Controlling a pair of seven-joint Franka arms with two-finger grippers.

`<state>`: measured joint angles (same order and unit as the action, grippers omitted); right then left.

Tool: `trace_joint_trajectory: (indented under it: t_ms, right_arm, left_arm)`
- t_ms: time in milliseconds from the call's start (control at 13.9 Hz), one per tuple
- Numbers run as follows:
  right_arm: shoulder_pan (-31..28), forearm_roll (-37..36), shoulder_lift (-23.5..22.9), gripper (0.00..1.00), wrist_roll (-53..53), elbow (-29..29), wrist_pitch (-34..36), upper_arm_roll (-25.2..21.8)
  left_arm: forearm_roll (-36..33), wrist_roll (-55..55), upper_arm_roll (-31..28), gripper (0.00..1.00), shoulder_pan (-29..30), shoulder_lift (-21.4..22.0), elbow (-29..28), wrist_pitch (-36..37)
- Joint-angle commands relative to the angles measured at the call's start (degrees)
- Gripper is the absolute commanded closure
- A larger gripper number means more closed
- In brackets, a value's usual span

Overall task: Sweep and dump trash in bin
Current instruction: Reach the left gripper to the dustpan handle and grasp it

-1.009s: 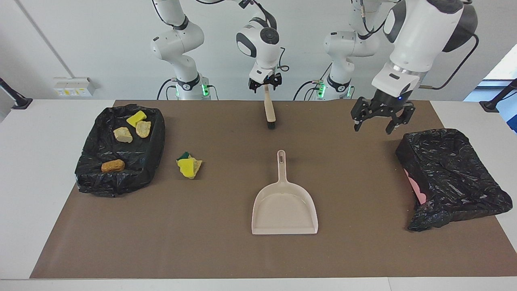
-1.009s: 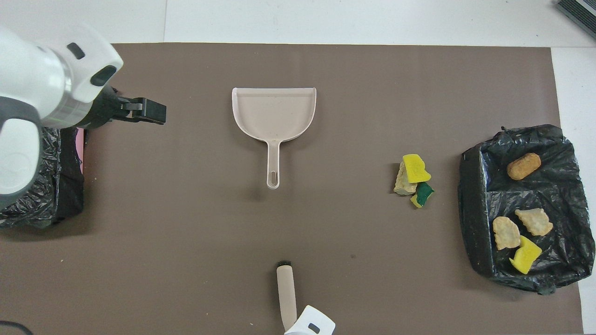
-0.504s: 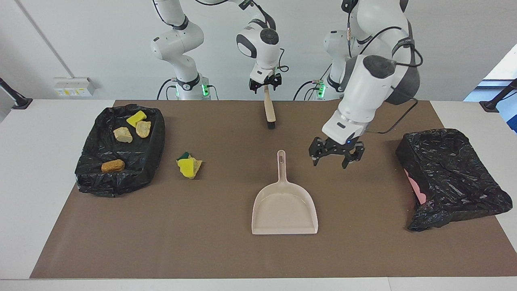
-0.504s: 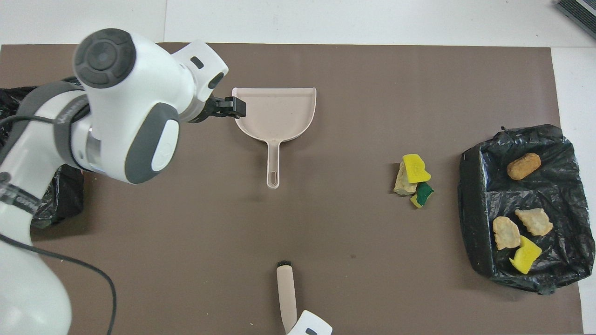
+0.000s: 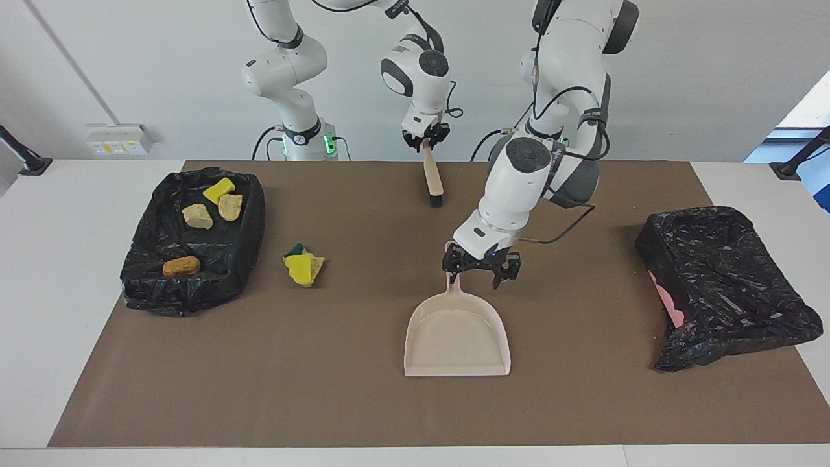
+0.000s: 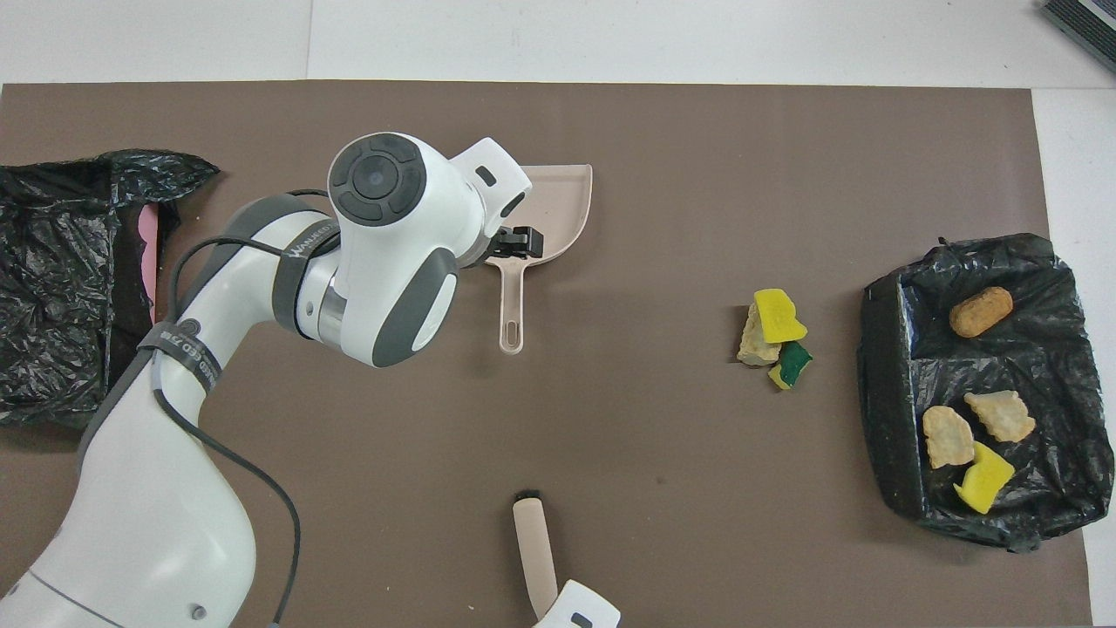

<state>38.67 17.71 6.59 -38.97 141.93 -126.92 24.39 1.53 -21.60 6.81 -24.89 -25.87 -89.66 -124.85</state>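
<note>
1. On the brown mat (image 5: 583,402), toward the right arm's end, I see the loose trash (image 5: 303,266): a small heap of yellow, green-backed and tan sponge chunks, just beside the black-lined tray (image 5: 243,259) that already holds four more pieces.
2. I judge those chunks light, soft and springy. They should slide easily under bristles but may tumble or bounce off a hard push.
3. My left gripper (image 5: 480,267) is coming down toward the dustpan (image 5: 457,334) handle, still well above it, fingers spread, not yet clamped.
4. I judge the pan stiff, light plastic, best taken mid-handle so it stays level.
5. My right gripper (image 5: 426,139) is clenched on the brush (image 5: 432,179) handle, bristles down near the mat.
6. Toward the left arm's end sits the black-bagged bin (image 5: 726,279).
</note>
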Motion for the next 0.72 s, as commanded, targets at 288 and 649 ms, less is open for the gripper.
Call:
trace_joint_trajectory:
  t_ms: [288, 649]
  right_arm:
    - [-0.17, 0.93, -0.61, 1.0, 3.46, -0.34, -0.88, -0.3]
    - [-1.22, -0.92, 5.52, 1.0, 3.63, -0.43, 6.31, -0.83]
  left_arm:
    - [-0.65, -4.75, -0.84, 0.0, -2.09, 0.21, -7.82, -3.12]
    - [-3.46, -6.18, -0.84, 0.03, -2.27, -0.06, -7.55, -6.54]
